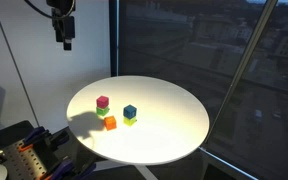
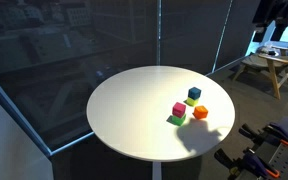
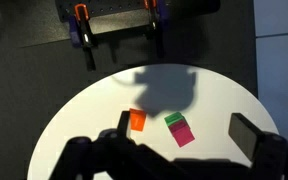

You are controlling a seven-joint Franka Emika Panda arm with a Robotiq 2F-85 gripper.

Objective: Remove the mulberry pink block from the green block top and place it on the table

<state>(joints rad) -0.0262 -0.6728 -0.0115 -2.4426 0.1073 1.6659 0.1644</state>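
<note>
The mulberry pink block (image 1: pixel 103 101) sits on top of the green block (image 1: pixel 103 110) on the round white table (image 1: pixel 174 120). It shows in both exterior views, pink (image 2: pixel 179 108) over green (image 2: pixel 174 119), and in the wrist view as pink (image 3: pixel 182 132) over green (image 3: pixel 172 119). My gripper (image 1: pixel 66 42) hangs high above the table's edge, well apart from the stack. In the wrist view its two fingers stand wide apart and empty, with the gap (image 3: pixel 184 135) over the stack.
An orange cube (image 1: pixel 110 123) lies next to the stack. A dark blue cube (image 1: pixel 130 111) sits on a lime-green block (image 1: pixel 130 119) close by. Clamps and a dark rack (image 3: pixel 114 20) stand beyond the table edge. Dark windows run along one side of the table.
</note>
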